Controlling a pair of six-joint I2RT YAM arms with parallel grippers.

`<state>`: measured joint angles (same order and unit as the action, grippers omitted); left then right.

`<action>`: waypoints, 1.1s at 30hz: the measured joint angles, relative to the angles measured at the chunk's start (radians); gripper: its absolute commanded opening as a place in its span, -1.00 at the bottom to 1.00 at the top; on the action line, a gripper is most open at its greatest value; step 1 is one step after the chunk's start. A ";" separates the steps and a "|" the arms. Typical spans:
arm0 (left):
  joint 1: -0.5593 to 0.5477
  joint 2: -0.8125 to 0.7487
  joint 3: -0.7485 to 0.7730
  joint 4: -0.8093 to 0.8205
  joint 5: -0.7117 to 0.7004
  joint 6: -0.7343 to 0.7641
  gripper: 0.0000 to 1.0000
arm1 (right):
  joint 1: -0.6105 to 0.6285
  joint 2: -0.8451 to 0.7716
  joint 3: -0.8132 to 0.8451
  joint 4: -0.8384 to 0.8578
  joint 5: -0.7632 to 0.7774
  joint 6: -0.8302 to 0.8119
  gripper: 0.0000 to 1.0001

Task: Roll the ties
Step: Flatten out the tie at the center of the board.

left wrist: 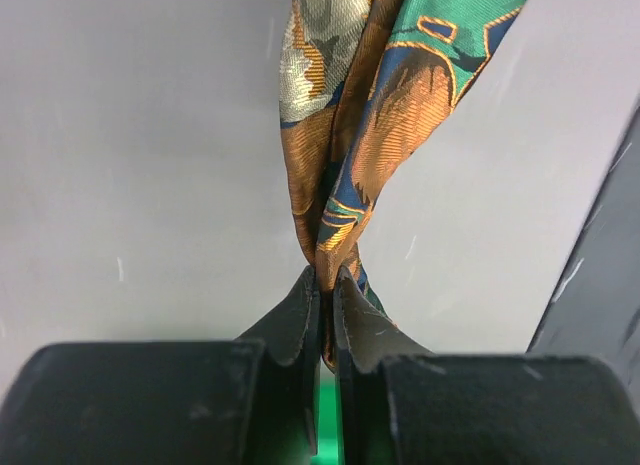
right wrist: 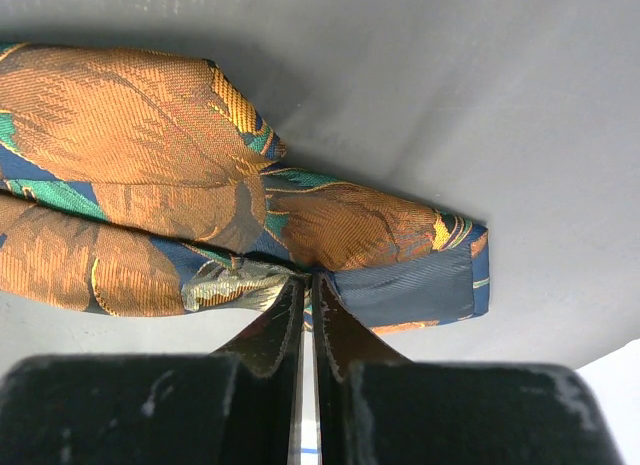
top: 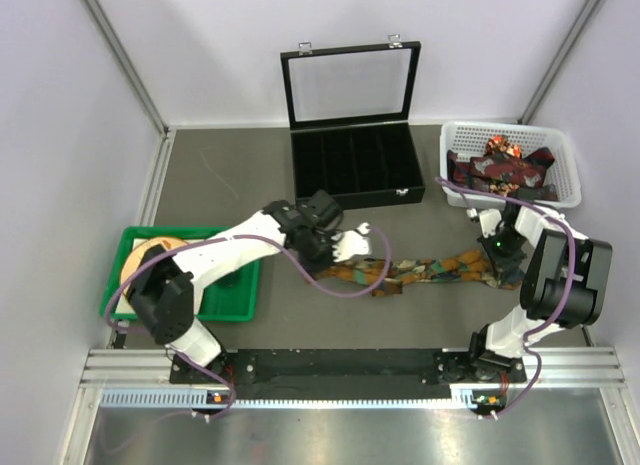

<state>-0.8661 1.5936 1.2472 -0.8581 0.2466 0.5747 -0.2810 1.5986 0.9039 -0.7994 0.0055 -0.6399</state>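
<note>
One tie point(top: 430, 270), patterned in orange, brown, green and blue, lies stretched across the dark table between the two arms. My left gripper point(top: 368, 253) is at its left end. In the left wrist view that gripper point(left wrist: 327, 282) is shut on the bunched narrow fabric of the tie point(left wrist: 370, 135), which runs away from the jaws. My right gripper point(top: 493, 257) is at the tie's right end. In the right wrist view it point(right wrist: 308, 285) is shut on the edge of the folded tie point(right wrist: 150, 135), beside its blue lining. More ties point(top: 500, 165) lie heaped in a white basket.
The white basket point(top: 565, 180) stands at the back right. A black case point(top: 355, 165) with an open glass lid and several compartments stands at the back centre. A green tray point(top: 235, 295) holding a round wooden object sits at the left, under the left arm.
</note>
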 measured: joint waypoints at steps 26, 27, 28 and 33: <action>0.201 -0.064 -0.131 -0.152 -0.079 0.303 -0.88 | 0.040 0.037 0.271 -0.145 -0.284 -0.113 -0.28; 0.204 -0.063 -0.131 -0.153 -0.078 0.303 -0.87 | 0.056 0.060 0.271 -0.144 -0.283 -0.112 -0.28; 0.204 -0.063 -0.131 -0.153 -0.076 0.303 -0.87 | 0.066 0.079 0.271 -0.143 -0.282 -0.111 -0.27; 0.208 -0.055 -0.123 -0.158 -0.064 0.303 -0.86 | 0.082 0.159 0.277 -0.131 -0.261 -0.108 -0.51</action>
<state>-0.6586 1.5387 1.1240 -1.0157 0.1825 0.8780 -0.1993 1.7576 1.1805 -0.9302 -0.2558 -0.7483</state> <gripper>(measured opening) 0.089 0.372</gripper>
